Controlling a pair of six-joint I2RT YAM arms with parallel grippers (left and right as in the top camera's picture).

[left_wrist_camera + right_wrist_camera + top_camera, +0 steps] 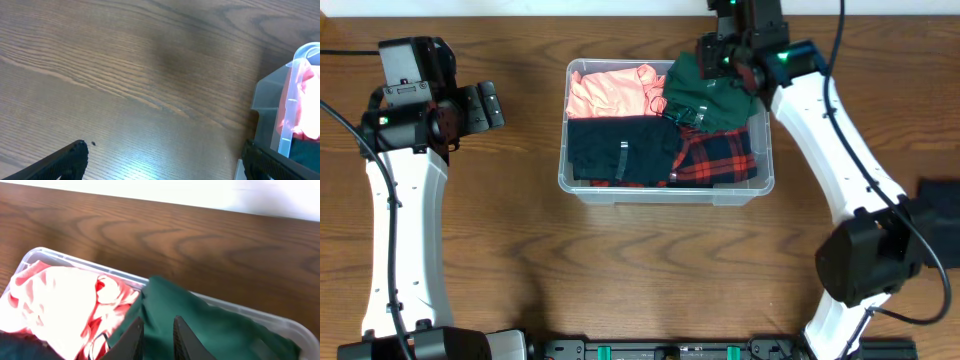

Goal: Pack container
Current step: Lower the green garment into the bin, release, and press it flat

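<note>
Overhead, we see the whole container (pixel 665 193) on the worktop (pixel 650 280), between the two arms and nearer the far edge; the wrist views catch only corners of it. Its long axis runs left to right and its mouth faces up. It is clear plastic with rounded corners and a thick rim, filled with a pink garment (pixel 610 90), a green garment (pixel 705 95), a black garment (pixel 620 150) and a red plaid garment (pixel 715 158). Only the left wrist view shows the left claw (pixel 164 155) spread wide over bare wood beside the container. The right wrist view shows the right claw (pixel 157 340) narrowly parted over the green garment at the far right corner; whether it pinches cloth we cannot tell.
</note>
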